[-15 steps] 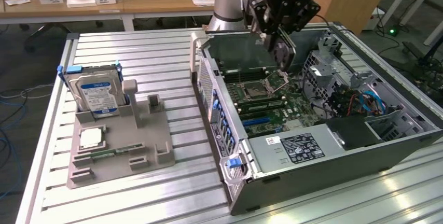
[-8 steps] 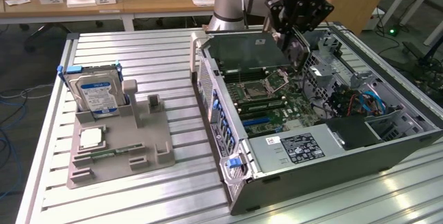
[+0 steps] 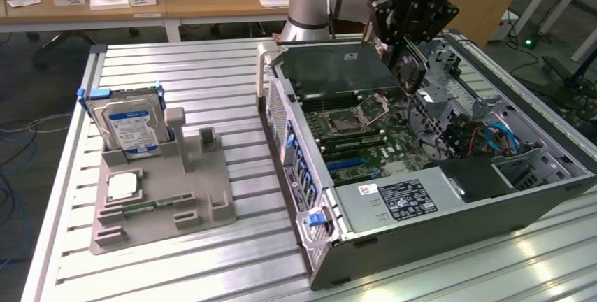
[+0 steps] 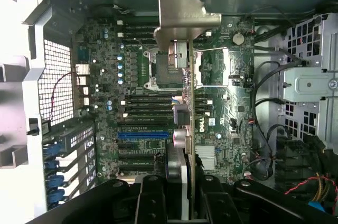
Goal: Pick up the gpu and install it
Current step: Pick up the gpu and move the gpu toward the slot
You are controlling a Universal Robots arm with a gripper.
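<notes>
My gripper (image 3: 407,49) hangs over the open computer case (image 3: 308,197), shut on the gpu (image 3: 409,71), a thin black card held upright above the motherboard (image 3: 364,141). In the wrist view the gpu (image 4: 190,129) appears edge-on, with its silver bracket (image 4: 182,18) at the far end. The black fingers (image 4: 153,197) of the gripper (image 4: 182,200) clamp the gpu from both sides. Below it lie the motherboard (image 4: 132,76), the processor socket (image 4: 166,68) and a blue slot (image 4: 142,135). The card is clear of the board, touching no slot.
On the exterior view's left a grey fixture (image 3: 159,197) holds a silver hard drive with a blue label (image 3: 131,124), a processor chip (image 3: 123,187) and a green memory stick (image 3: 149,207). Inside the case are drive cages (image 3: 466,99), cables (image 3: 494,138) and a power supply (image 3: 401,197).
</notes>
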